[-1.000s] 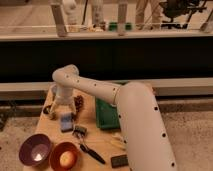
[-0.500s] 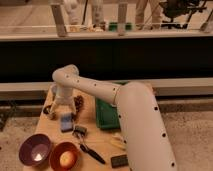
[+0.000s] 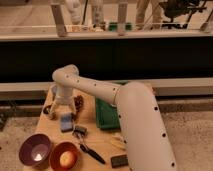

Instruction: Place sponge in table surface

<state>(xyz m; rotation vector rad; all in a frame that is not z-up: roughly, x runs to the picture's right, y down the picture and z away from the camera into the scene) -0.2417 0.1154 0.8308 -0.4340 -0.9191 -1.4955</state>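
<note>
Tan wood forms the table surface. Near its left edge lies the light-blue sponge, flat on the wood. Just behind it, toward the far left corner, the white arm's gripper hangs close above the tabletop; whether it is parted or closed cannot be told. A purple bowl and an orange bowl sit along the near edge. A green tray lies toward the right side.
</note>
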